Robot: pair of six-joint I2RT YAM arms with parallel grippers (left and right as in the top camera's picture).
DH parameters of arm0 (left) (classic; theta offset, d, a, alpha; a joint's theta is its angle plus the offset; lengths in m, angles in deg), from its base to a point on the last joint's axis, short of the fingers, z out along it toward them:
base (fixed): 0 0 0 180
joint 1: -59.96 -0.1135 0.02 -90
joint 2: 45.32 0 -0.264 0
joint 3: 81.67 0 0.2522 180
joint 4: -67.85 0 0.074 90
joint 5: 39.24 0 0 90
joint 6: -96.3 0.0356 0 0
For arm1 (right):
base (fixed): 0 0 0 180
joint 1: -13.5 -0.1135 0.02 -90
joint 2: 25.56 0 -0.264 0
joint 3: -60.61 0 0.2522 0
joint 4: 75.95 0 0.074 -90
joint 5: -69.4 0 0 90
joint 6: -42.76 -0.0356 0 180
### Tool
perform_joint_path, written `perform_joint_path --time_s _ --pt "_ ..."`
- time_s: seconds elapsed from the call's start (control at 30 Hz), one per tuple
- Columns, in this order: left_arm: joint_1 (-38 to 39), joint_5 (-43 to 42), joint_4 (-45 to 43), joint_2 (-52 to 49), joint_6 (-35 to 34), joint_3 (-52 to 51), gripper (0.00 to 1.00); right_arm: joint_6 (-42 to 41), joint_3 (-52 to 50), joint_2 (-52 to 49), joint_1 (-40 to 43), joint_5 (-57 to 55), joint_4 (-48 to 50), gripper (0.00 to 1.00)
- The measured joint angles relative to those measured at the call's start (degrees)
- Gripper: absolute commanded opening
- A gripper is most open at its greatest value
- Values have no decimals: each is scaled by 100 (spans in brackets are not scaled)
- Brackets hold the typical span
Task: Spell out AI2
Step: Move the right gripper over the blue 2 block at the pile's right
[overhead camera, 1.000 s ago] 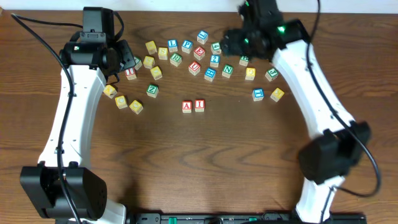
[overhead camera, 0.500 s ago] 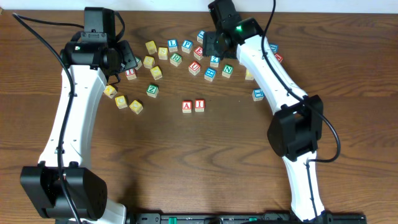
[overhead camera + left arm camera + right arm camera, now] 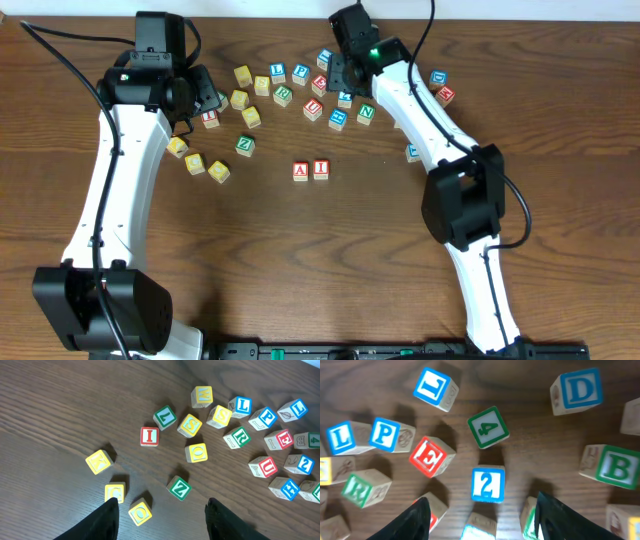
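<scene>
A red A block (image 3: pixel 301 171) and a red I block (image 3: pixel 320 169) stand side by side at the table's middle. The blue 2 block (image 3: pixel 488 484) lies in the block cluster at the back, and it also shows in the overhead view (image 3: pixel 345 97). My right gripper (image 3: pixel 481 500) is open and hovers above the cluster, with the 2 block between and just ahead of its fingers; it is at the back in the overhead view (image 3: pixel 346 72). My left gripper (image 3: pixel 161 503) is open and empty above the left blocks, also visible from overhead (image 3: pixel 205 98).
Around the 2 block lie a red E (image 3: pixel 432 456), a green 4 (image 3: pixel 488 427), a blue D (image 3: pixel 576 391) and a green B (image 3: pixel 615 466). Near the left gripper are a second red I (image 3: pixel 149 436), a green Z (image 3: pixel 179 487) and a yellow O (image 3: pixel 140 511).
The right arm has swung left from the right side of the cluster and now hangs over the 2 block. The left arm and the A and I blocks have not moved.
</scene>
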Motion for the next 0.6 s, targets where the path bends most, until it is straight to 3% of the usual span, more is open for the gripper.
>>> perform_joint_path --time_s 0.6 --pt "0 0 0 0 0 0 55 -136 0 -546 0 -20 295 60"
